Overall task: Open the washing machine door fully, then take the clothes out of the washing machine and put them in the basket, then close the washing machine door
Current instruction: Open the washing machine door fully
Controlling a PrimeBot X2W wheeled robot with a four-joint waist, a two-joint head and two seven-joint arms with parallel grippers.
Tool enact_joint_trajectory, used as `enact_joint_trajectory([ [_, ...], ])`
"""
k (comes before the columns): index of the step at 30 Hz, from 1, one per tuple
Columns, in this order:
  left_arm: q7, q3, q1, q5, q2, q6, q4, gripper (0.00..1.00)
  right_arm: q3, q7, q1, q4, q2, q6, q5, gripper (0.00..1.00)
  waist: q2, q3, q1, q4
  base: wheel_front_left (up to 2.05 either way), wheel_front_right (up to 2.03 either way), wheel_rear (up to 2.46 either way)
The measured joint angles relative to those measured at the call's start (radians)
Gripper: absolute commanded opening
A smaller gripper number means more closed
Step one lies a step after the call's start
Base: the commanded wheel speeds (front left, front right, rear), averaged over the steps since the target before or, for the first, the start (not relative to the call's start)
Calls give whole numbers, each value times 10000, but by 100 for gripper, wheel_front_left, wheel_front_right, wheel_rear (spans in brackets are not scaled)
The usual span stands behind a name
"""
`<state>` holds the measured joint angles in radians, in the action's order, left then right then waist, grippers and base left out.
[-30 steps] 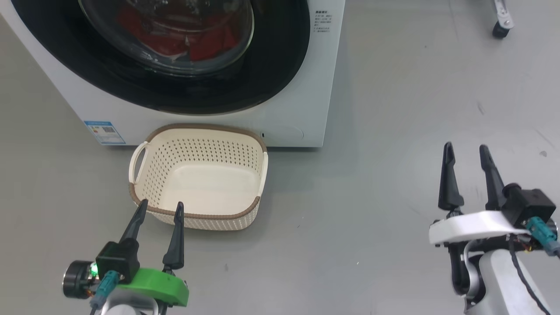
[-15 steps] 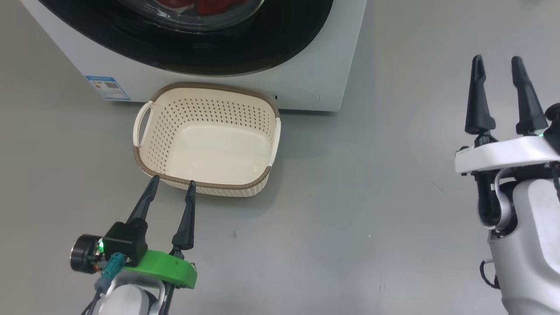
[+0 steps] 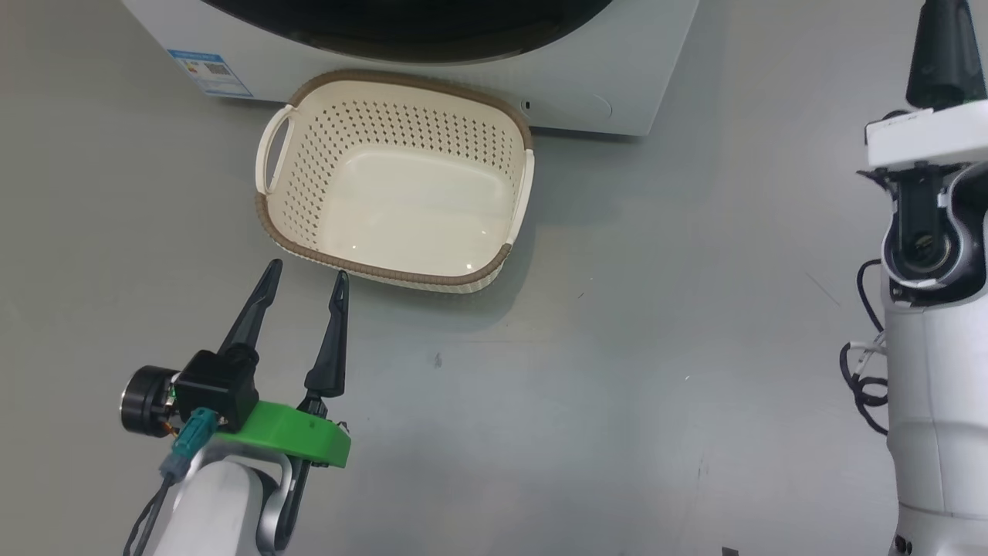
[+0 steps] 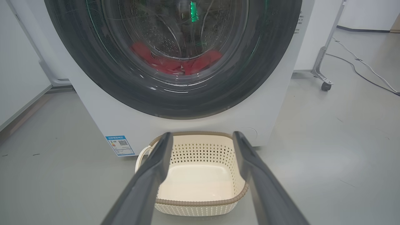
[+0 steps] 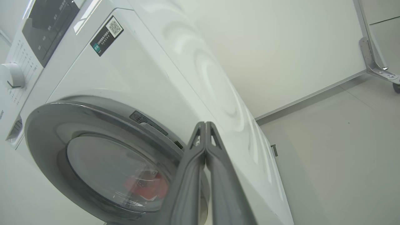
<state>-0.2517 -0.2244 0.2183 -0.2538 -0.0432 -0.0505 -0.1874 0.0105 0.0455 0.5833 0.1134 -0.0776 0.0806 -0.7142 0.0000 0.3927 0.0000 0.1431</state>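
Observation:
The washing machine stands with its washing machine door shut flat against its front. Behind the glass, the red clothes lie low in the drum. They also show through the glass bowl as red clothes in the right wrist view. The cream basket sits empty on the floor just before the machine. My left gripper hovers open at the basket's near rim, holding nothing. My right gripper is shut and empty, raised near the door's right edge. Its fingers run off the top of the head view.
A blue sticker marks the machine's lower left front. The control panel with a knob is at the machine's top. A wheeled stand leg and a cable lie on the grey floor to the right.
The head camera has tilted down, so machine and basket sit higher in the picture. My right arm has risen toward the door and its fingers have closed. The left gripper has moved only a little.

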Motion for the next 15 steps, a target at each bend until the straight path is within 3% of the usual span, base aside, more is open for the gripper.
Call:
enact_joint_trajectory([
  [5, -4, -77, 277, -27, 25, -81, -4, 100, 418, -642, 900, 188, -107, -46, -642, 0, 0, 403, 0, 212, 0, 0, 0],
  [9, -4, -102, 499, -86, 42, -88, 0, 100, 1070, -1095, 1603, 456, 19, -412, -1896, 0, 0, 703, 0, 393, 0, 0, 0],
  [15, -4, -167, 651, -157, 69, -157, -119, 100, 1430, -1883, 2487, 828, -15, -763, -2800, 0, 0, 1059, 0, 707, 0, 0, 0],
])
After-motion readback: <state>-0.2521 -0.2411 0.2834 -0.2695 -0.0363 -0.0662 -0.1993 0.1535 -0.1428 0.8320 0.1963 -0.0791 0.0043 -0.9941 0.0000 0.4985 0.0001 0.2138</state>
